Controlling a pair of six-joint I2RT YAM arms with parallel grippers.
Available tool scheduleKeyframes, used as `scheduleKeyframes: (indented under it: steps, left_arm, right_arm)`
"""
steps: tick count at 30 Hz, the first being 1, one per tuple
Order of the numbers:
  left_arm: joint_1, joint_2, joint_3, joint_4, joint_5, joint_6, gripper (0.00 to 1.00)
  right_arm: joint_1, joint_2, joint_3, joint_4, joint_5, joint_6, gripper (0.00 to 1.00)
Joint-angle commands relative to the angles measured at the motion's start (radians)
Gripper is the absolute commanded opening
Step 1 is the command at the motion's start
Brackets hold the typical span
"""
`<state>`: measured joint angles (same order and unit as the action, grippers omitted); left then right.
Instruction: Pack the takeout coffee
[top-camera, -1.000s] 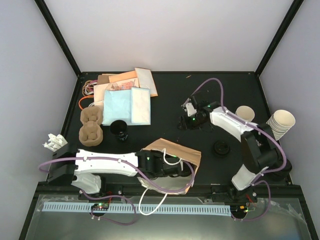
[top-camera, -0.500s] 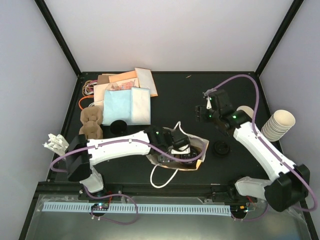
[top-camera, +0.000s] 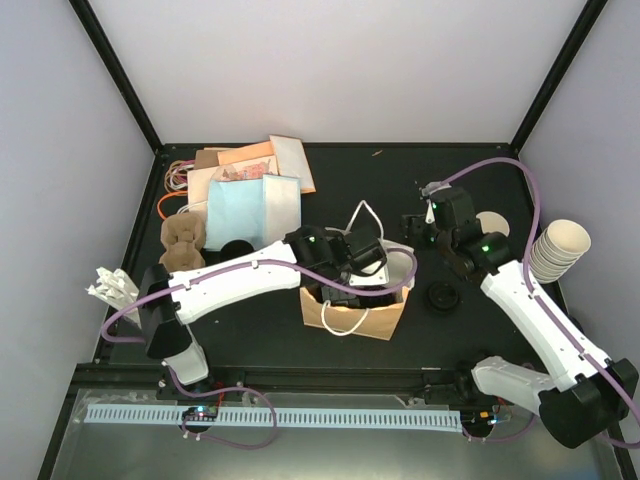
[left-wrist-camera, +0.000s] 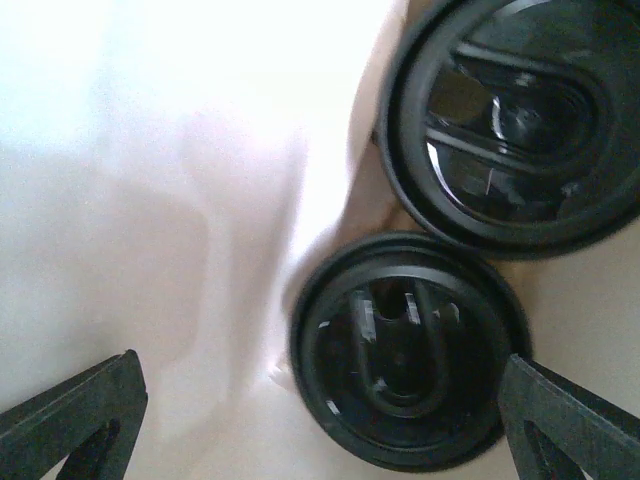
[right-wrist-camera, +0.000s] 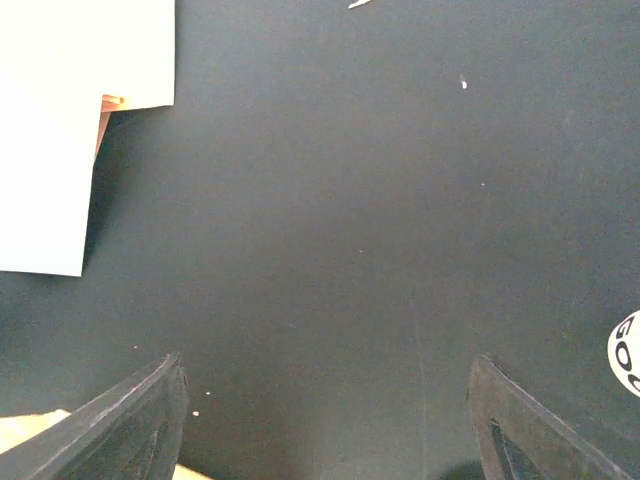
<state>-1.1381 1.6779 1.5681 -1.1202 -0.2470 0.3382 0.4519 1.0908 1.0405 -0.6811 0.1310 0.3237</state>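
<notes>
Inside the brown paper bag (top-camera: 352, 310), I found the takeout coffee (left-wrist-camera: 405, 350) upright beneath the left gripper (left-wrist-camera: 320, 430), jaws wide, holding nothing. Right gripper (right-wrist-camera: 325, 420) likewise wide, empty, over the table (right-wrist-camera: 330, 200). I judged the cup light and crushable; grip the wall under its rim.

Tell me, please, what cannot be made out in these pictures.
Top view: the left gripper and its arm hide the inside of the paper bag.
Left wrist view: the lower black lid covers whatever is beneath it; the upper lid is cut by the edge.
Right wrist view: black letters are cut by the right edge, unreadable.
</notes>
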Motion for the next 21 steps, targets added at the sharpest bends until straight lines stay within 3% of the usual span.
scheduleKeyframes:
  steps: [1, 14, 21]
  left_arm:
    - [0.002, 0.026, 0.080, -0.084, 0.045, -0.001, 0.99]
    - [0.001, -0.009, 0.243, -0.126, -0.015, -0.074, 0.99]
    - [0.000, -0.050, 0.196, -0.114, -0.022, -0.094, 0.99]
  right_arm:
    - [-0.005, -0.025, -0.007, -0.010, -0.001, 0.000, 0.79]
    - [-0.005, -0.069, 0.006, -0.029, 0.037, 0.006, 0.83]
    - [-0.006, -0.073, 0.022, -0.034, -0.104, -0.039, 0.81]
